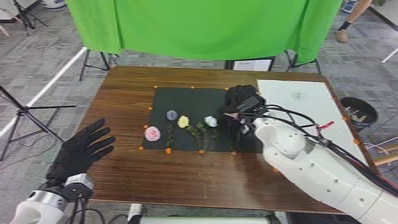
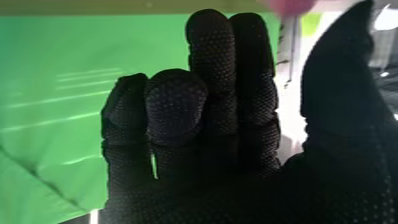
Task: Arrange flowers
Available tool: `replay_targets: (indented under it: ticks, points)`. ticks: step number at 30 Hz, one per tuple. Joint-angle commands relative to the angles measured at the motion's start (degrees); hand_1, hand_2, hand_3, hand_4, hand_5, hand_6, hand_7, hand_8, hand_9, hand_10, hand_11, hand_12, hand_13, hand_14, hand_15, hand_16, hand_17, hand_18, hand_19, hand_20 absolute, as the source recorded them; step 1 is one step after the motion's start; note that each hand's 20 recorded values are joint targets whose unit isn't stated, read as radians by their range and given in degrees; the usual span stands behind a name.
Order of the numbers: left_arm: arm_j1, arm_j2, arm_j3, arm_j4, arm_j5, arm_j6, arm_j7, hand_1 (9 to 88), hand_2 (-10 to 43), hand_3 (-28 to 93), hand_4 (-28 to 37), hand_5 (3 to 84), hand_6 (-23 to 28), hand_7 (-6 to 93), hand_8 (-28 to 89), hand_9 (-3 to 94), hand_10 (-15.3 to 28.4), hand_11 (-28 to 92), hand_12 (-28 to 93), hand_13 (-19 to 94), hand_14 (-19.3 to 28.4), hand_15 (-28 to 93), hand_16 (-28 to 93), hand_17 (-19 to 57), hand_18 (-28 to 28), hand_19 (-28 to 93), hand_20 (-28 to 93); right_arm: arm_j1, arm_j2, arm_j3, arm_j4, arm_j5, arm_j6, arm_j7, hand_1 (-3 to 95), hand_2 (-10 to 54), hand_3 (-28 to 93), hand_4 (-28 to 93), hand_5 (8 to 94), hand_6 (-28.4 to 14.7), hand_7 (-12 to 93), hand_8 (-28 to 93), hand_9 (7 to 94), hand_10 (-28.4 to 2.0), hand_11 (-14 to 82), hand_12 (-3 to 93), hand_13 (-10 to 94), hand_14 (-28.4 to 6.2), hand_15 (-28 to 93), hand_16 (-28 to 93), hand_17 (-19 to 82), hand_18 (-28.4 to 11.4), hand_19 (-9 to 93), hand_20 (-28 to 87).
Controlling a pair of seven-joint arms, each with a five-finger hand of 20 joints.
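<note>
Okay, so my right hand (image 1: 241, 99) is over the right part of the mat (image 1: 193, 95), fingers mostly straight with the thumb well off them, but I can't tell if it's holding anything. There's a pinkish bit (image 1: 233, 115) at its edge, probably a bloom, but can't tell if the glove touches it. Left hand (image 1: 80, 152) is just hanging out, spread open, beside the table (image 1: 209, 177).

The flowers lie on the mat: pink flower (image 1: 153, 133) at the far left, then the purple flower (image 1: 171, 115), yellow flower (image 1: 183, 121) and white flower (image 1: 210, 121).

My guess is we're mid-row, setting one down. After that I'd lift straight up before going sideways, glove mesh could snag petals. If grabbing, pinch the stem low, never the head, and steer clear of the white flower's leaves.
</note>
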Motion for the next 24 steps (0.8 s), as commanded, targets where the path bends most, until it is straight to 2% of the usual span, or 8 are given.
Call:
replay_targets:
  ticks: [1, 4, 6, 9, 12, 14, 21, 24]
  points:
    - [0.8, -0.39, -0.02, -0.07, -0.24, -0.35, -0.24, 25.9, 1.0, 71, -28.3, 27.8, 4.5, 19.8, -11, 24.0, 12.0, 21, 17, 18, 16.6, 34, -1, -9.9, 20.3, 40, 11, -0.4, 1.5, 6.1, -1.6, 3.6, 1.4, 3.6, 20.5, -9.5, 84, -28, 62.2, 2.3, 39, -18, 72.6, -8.8, 32.3, 25.6, 68, -5.2, 74, 34, 26, -18.9, 76, 52]
    - [0.8, -0.47, 0.00, -0.06, -0.18, -0.25, 0.02, 25.9, 1.0, 71, -28.3, 27.8, 4.5, 19.8, -11, 24.0, 12.0, 21, 17, 18, 16.6, 34, -1, -9.9, 20.3, 40, 11, -0.8, 3.3, 9.2, -1.7, 4.4, -2.5, 7.4, 20.6, -9.4, 86, -28, 53.2, 0.8, 41, -18, 62.7, -9.6, 35.4, 26.5, 62, -6.8, 76, 33, 24, -19.3, 75, 52]
    - [0.9, -0.52, -0.17, -0.11, -0.19, -0.35, 0.04, 25.9, 0.9, 71, -28.3, 27.8, 4.5, 19.8, -11, 24.0, 11.9, 21, 17, 18, 16.7, 34, -1, -9.9, 20.3, 40, 11, -0.8, 4.2, 11.8, -1.9, 4.8, -9.2, 11.5, 21.5, -9.2, 89, -28, 42.8, -0.4, 42, -19, 49.8, -10.4, 35.6, 25.5, 53, -8.4, 76, 30, 21, -19.7, 74, 51]
    - [1.1, -0.65, -0.17, -0.20, -0.15, -0.15, 0.12, 25.9, 0.9, 71, -28.3, 27.9, 4.5, 19.7, -11, 24.0, 11.9, 20, 17, 18, 16.6, 34, -1, -9.9, 20.3, 40, 11, -0.3, 5.1, 13.2, 0.3, 6.2, -11.5, 14.7, 22.1, -9.3, 91, -28, 28.5, -1.6, 41, -19, 33.6, -12.8, 32.3, 25.2, 42, -10.1, 76, 25, 18, -20.4, 73, 51]
    - [1.1, -0.72, -0.11, -0.23, -0.15, -0.09, 0.17, 25.8, 1.0, 71, -28.3, 27.8, 4.5, 19.7, -11, 24.0, 11.9, 20, 17, 18, 16.6, 34, -1, -9.9, 20.3, 40, 11, 0.2, 5.8, 13.4, 3.3, 6.5, -11.7, 16.1, 24.1, -9.5, 92, -27, 22.4, -1.6, 38, -18, 26.8, -13.8, 27.2, 25.4, 34, -11.2, 74, 20, 16, -20.3, 72, 50]
    - [1.2, -0.85, -0.13, -0.25, -0.10, -0.09, 0.21, 25.9, 0.9, 71, -28.3, 28.0, 4.4, 19.8, -11, 24.1, 12.0, 20, 17, 18, 16.7, 34, -1, -9.8, 20.3, 40, 11, 0.2, 5.8, 14.2, 4.4, 6.6, -15.2, 17.3, 25.5, -9.5, 92, -27, 21.2, -0.9, 37, -18, 25.1, -14.1, 24.4, 24.9, 31, -11.3, 71, 18, 15, -19.9, 71, 49]
    - [1.1, -0.82, 0.13, -0.34, -0.12, -0.09, 0.38, 26.0, 0.8, 71, -28.3, 28.1, 4.4, 19.8, -11, 24.3, 12.0, 20, 17, 18, 16.6, 34, -1, -9.7, 20.3, 40, 11, 0.7, 6.1, 14.7, 9.0, 7.0, -18.7, 17.1, 25.9, -9.5, 92, -28, 19.3, 0.2, 33, -16, 24.7, -15.1, 16.4, 23.5, 28, -10.9, 66, 15, 14, -19.6, 70, 47]
    - [0.9, -0.71, 0.20, -0.24, -0.10, -0.08, 0.29, 26.0, 0.8, 71, -28.3, 28.1, 4.5, 19.7, -11, 24.3, 12.0, 20, 17, 18, 16.7, 34, -1, -9.7, 20.3, 40, 11, 1.5, 6.0, 14.7, 11.2, 6.8, -20.7, 15.5, 27.2, -9.5, 92, -28, 19.3, -0.7, 33, -16, 27.6, -11.5, 13.3, 21.3, 32, -10.2, 65, 15, 14, -19.8, 69, 47]
